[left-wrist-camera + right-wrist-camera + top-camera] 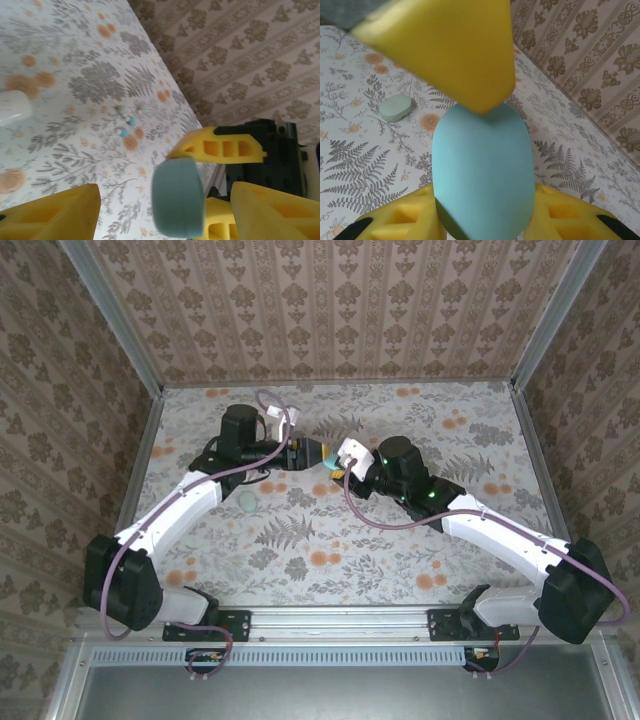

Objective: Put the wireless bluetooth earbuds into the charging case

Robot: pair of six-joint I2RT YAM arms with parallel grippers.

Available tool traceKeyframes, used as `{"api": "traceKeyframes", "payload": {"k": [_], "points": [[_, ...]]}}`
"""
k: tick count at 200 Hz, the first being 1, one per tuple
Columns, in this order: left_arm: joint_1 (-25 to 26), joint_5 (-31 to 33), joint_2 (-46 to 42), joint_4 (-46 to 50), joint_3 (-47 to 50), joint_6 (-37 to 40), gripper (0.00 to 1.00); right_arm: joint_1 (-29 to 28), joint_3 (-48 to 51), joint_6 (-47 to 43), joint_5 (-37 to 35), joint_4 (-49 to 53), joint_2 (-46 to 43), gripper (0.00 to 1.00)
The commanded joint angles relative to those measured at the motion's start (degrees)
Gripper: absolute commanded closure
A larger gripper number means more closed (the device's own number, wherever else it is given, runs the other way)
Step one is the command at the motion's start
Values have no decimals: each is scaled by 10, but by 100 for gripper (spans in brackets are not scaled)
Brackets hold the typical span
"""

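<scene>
The blue half of the charging case (482, 165) is held tight between the fingers of the right pincer (482, 222). The left pincer (165, 190) is spread open around it. The green half (396, 107) is seen lying on the table (350, 165), well apart.

We're looking down on a tabletop (300, 560) dressed in a pale cloth printed with grey ferns and orange blossoms, evenly lit with barely a shadow on it. Around it we've got brownish wallpaper in striped damask on the back wall (330, 310), the left wall (45, 410) and the right wall (600, 410), meeting at bare aluminium corner posts (110, 315). Along the near edge we see a silver metal rail (340, 618), a slotted grey strip (340, 653) just below it, and a flat grey panel (330, 695) beneath that.
</scene>
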State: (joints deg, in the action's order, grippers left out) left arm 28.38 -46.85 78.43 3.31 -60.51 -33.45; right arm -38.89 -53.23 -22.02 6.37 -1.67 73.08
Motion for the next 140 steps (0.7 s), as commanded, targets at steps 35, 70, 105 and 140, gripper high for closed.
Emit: {"api": "traceKeyframes", "payload": {"k": [35, 70, 105, 140], "points": [[15, -47, 32, 9, -38, 6, 38, -7, 2, 11, -8, -45, -7, 64], [16, -44, 37, 1, -38, -2, 61, -8, 2, 6, -22, -44, -3, 63], [15, -17, 31, -8, -35, -31, 80, -9, 6, 5, -20, -44, -10, 59], [12, -2, 21, -89, -14, -172, 85, 25, 64, 64, 53, -129, -64, 44]]}}
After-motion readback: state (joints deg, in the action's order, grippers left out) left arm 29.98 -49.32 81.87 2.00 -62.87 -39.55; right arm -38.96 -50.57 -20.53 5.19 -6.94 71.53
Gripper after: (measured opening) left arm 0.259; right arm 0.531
